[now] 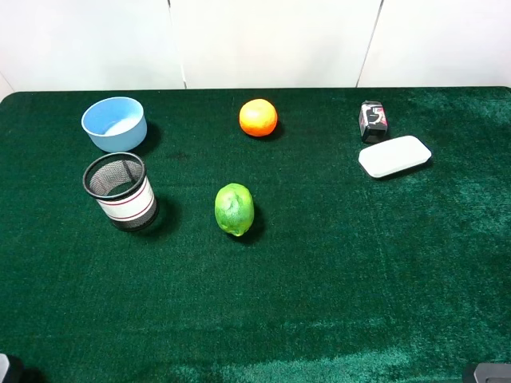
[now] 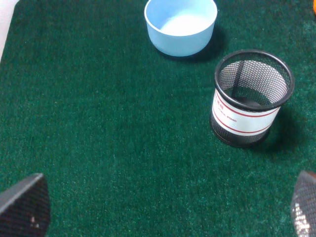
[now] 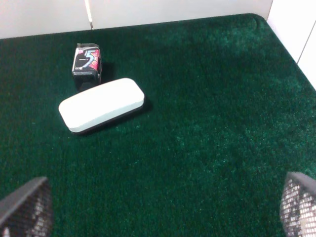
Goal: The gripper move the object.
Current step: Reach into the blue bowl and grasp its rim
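The light blue bowl point(image 1: 114, 123) stands upright and empty at the far left of the green mat. It also shows in the left wrist view point(image 2: 180, 25), well ahead of my left gripper point(image 2: 163, 210). That gripper is open and empty, with its fingertips point(image 2: 24, 206) spread wide high over the mat near the front edge. My right gripper point(image 3: 160, 210) is also open and empty, over the right side of the mat, far from the bowl. In the high view only small dark bits of the arms show at the bottom corners.
A black mesh cup point(image 1: 121, 191) with a white band stands just in front of the bowl. A green lime point(image 1: 234, 209) lies mid-table and an orange point(image 1: 258, 117) at the back. A small dark box point(image 1: 373, 120) and a white oblong dish point(image 1: 394, 155) sit at the right.
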You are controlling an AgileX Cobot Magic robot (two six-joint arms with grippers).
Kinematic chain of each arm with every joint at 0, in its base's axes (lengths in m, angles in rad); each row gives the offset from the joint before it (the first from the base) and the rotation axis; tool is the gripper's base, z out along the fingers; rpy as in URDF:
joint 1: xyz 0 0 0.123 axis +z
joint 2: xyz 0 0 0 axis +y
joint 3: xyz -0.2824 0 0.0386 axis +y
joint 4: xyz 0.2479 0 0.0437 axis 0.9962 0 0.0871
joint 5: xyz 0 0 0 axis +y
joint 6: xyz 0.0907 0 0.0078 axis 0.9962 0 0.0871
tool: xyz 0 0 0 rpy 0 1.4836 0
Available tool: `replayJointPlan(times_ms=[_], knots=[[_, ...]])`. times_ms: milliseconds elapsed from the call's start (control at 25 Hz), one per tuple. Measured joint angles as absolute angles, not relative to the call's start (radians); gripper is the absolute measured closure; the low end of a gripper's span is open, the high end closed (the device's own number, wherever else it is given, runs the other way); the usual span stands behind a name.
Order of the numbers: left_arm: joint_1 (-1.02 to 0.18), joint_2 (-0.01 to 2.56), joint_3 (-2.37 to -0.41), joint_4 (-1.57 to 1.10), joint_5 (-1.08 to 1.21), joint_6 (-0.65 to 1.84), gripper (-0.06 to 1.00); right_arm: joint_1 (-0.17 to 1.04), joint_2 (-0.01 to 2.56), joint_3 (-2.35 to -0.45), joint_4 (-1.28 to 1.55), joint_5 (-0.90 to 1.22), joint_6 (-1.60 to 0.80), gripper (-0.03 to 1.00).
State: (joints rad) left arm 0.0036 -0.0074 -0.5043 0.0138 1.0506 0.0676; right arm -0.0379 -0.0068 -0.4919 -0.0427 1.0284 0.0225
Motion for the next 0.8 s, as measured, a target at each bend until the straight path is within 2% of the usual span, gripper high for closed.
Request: replayJointPlan(times_ms=[800], knots=[[0.004, -0.007, -0.51, 0.015, 1.052, 0.068, -0.05, -0.038, -0.007, -0.492, -0.043, 1.028, 0.022, 0.28]])
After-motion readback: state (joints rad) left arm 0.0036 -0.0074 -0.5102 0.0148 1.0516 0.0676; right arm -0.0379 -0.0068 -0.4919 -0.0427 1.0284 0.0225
